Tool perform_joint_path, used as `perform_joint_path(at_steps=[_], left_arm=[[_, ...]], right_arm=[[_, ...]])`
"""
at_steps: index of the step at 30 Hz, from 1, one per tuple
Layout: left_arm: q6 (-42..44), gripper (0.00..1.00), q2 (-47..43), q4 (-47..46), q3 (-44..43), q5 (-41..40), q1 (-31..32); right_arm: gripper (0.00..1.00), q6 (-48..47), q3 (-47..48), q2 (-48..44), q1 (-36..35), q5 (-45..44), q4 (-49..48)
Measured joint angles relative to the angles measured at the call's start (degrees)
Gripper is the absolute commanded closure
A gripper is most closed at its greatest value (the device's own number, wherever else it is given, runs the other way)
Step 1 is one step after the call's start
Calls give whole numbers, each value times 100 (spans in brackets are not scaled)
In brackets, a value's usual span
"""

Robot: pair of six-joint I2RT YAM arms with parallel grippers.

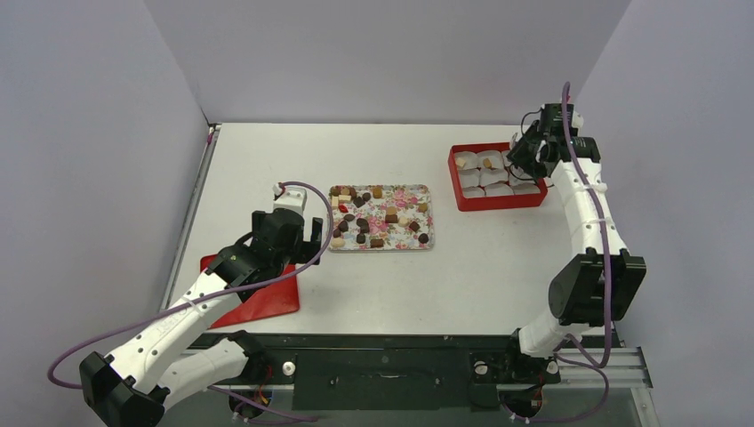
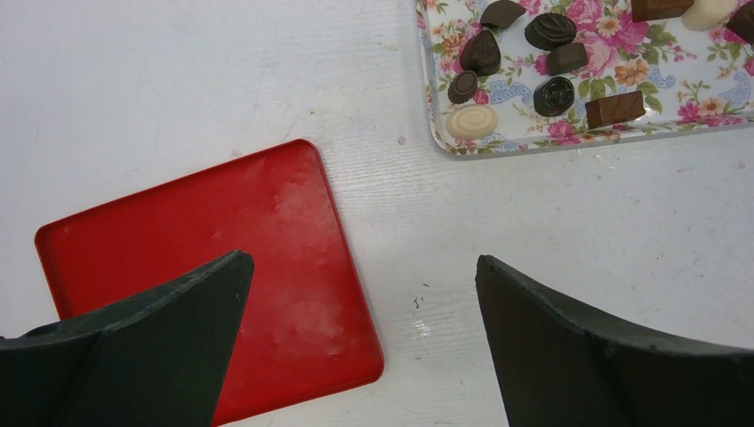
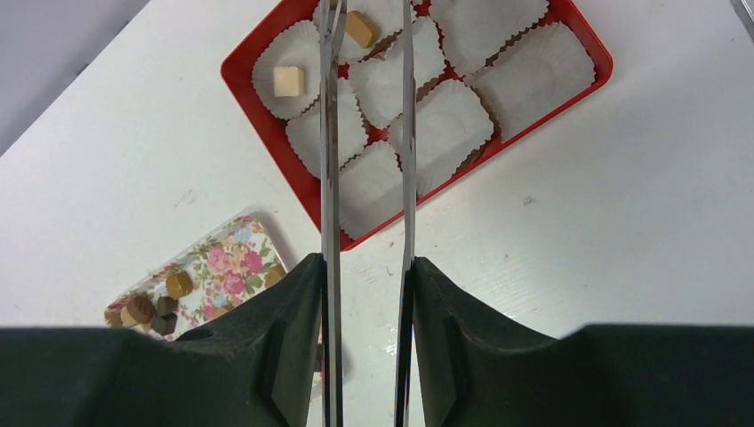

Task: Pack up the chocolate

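Observation:
Several dark, tan and cream chocolates (image 1: 378,218) lie on the flower-patterned tray (image 1: 425,194), also seen in the left wrist view (image 2: 551,93). The red box (image 1: 496,203) holds white paper cups. A cream chocolate (image 3: 287,81) and a tan one (image 3: 360,28) sit in two cups. My right gripper (image 3: 366,267) is shut on metal tweezers (image 3: 331,160) above the box (image 3: 267,107). The blades stand apart and their tips run off the top edge. My left gripper (image 2: 360,262) is open and empty over the table beside the red lid (image 2: 222,267).
The red lid (image 1: 262,301) lies flat at the front left under my left arm. Grey walls close the table on the left, back and right. The box sits at the back right near the wall.

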State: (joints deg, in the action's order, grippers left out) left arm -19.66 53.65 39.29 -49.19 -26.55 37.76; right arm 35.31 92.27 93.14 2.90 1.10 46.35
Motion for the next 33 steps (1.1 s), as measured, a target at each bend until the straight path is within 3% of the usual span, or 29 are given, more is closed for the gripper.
perform_joint_path(at_steps=[8,17,33], left_arm=[[0,4,0,0,0,-4,0],[0,3,35,0,0,-55,0],[-68,4,229,114,0,-409,-22]], right_arm=[[65,-13,-269,-756,-424,17,70],[65,4,-514,-1344,-1646,-151,192],[65,144,-627,-1346,-3877,-629,210]])
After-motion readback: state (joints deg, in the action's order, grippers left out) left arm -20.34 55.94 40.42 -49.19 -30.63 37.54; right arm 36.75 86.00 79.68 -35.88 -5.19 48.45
